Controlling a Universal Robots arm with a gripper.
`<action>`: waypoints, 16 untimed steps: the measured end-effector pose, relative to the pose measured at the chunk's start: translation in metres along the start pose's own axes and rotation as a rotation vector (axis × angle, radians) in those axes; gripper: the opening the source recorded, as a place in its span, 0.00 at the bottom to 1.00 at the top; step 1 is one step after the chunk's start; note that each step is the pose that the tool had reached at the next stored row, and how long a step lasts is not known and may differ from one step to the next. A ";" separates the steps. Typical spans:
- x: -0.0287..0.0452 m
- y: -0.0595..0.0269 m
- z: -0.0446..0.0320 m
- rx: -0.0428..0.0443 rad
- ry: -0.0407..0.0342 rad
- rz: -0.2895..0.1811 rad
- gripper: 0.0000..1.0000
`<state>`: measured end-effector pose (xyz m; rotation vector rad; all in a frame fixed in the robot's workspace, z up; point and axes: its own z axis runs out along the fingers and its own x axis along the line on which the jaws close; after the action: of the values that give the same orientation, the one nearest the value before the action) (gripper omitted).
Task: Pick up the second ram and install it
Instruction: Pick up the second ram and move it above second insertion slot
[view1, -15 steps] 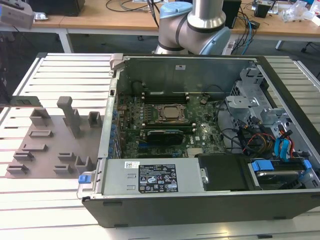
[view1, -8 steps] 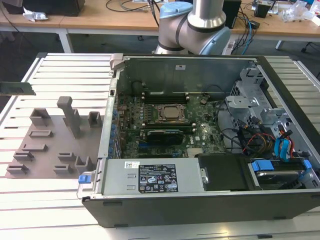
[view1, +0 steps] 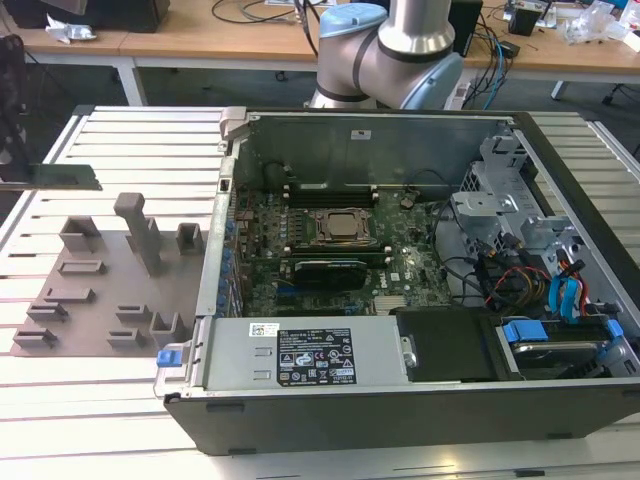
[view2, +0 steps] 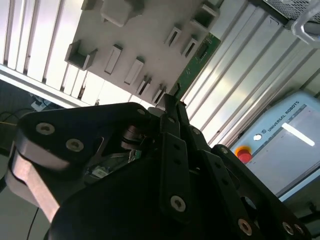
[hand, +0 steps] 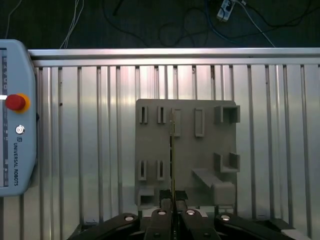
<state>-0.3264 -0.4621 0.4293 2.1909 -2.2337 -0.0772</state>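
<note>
The second ram (view1: 62, 177) is a thin green stick hanging level above the table at the exterior view's left, over the grey fixture plate (view1: 110, 290). My gripper (view1: 6, 176) sits at that view's left edge, holding the stick near its middle. In the first wrist view the ram (hand: 172, 155) is seen edge-on, running out from between my fingertips (hand: 172, 202) over the plate's slots (hand: 175, 122). In the second wrist view the green board (view2: 196, 62) sticks out past the shut fingers (view2: 169, 107). The open computer case (view1: 400, 250) lies to the exterior view's right.
Inside the case are the CPU socket (view1: 338, 226), memory slots (view1: 330, 187) behind it and a black card (view1: 325, 271) in front of it. Upright grey blocks (view1: 140, 230) stand on the fixture plate. A teach pendant (hand: 15, 125) lies on the slatted table (hand: 90, 150).
</note>
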 end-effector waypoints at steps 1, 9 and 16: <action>-0.0001 -0.0057 -0.0003 -0.0002 0.0001 0.000 0.13; -0.0008 -0.0423 -0.0019 -0.0008 0.0001 0.000 0.13; -0.0016 -0.0794 -0.0035 -0.0019 0.0002 0.000 0.13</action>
<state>-0.2469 -0.4622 0.4294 2.1899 -2.2325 -0.0791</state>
